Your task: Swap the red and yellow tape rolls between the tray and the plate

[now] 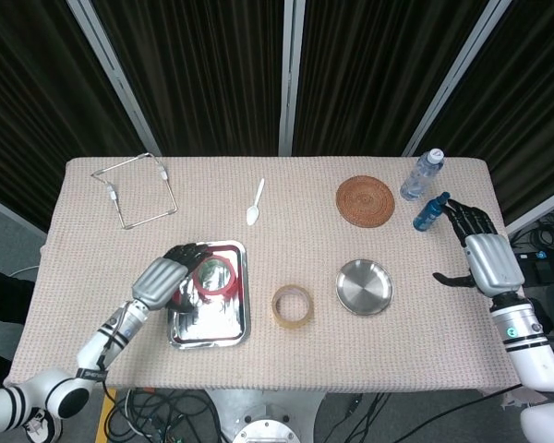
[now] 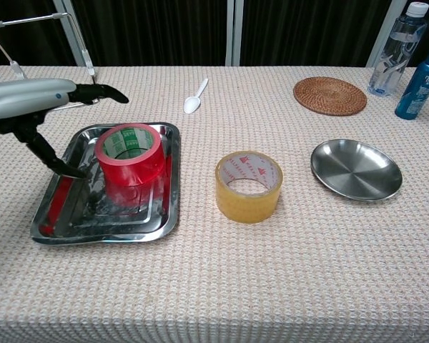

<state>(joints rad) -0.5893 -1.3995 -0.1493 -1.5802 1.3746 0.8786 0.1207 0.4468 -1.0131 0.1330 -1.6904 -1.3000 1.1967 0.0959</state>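
Chest view: your left hand (image 2: 36, 107), fingers apart, hovers just left of the red tape roll (image 2: 129, 153) in the tray (image 2: 53, 218); your right hand (image 1: 485, 258) waits open, far off.

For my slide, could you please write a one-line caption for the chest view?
Left hand open beside the red tape roll in the tray; yellow tape roll on the tablecloth, plate empty.

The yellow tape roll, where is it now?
In both views the yellow tape roll stands on the table cloth, between the tray and the plate.
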